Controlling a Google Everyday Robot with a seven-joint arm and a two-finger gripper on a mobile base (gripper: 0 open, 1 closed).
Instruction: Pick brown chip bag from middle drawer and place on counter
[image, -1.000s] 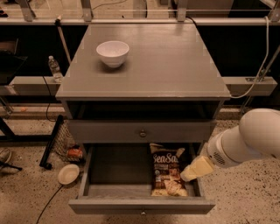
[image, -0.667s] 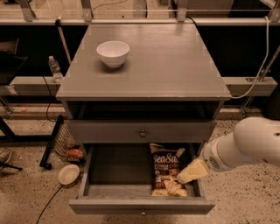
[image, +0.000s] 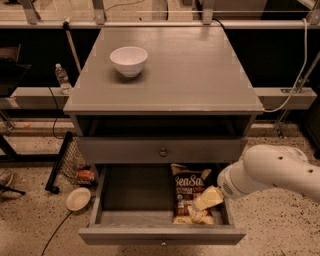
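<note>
Camera view, looking down at the front of a grey drawer cabinet. The middle drawer (image: 132, 195), the lowest tier, is pulled out. Inside it, towards the right, lies the brown chip bag (image: 188, 181), flat on its back with its white lettering facing up and its lower end near the drawer front.

A white robot arm (image: 272, 170) reaches in from the right. Its cream-coloured gripper (image: 207, 198) is down at the bag's lower right part and covers some of it. It appears to touch the bag, but whether the gripper is open or closed on the bag cannot be told.

Above the drawer is a closed drawer front (image: 162, 150) with a small knob. Above that is the bench (image: 185, 70), where the bag is meant to go. A white bowl (image: 129, 60) stands near its back left.

The bag is likely very light, puffy and crinkly, with a slick skin and brittle chips inside. A firm squeeze across the middle could crush them or let the bag slip. A pinch on a flat side edge or on the sealed end seam looks the safer hold.
</note>
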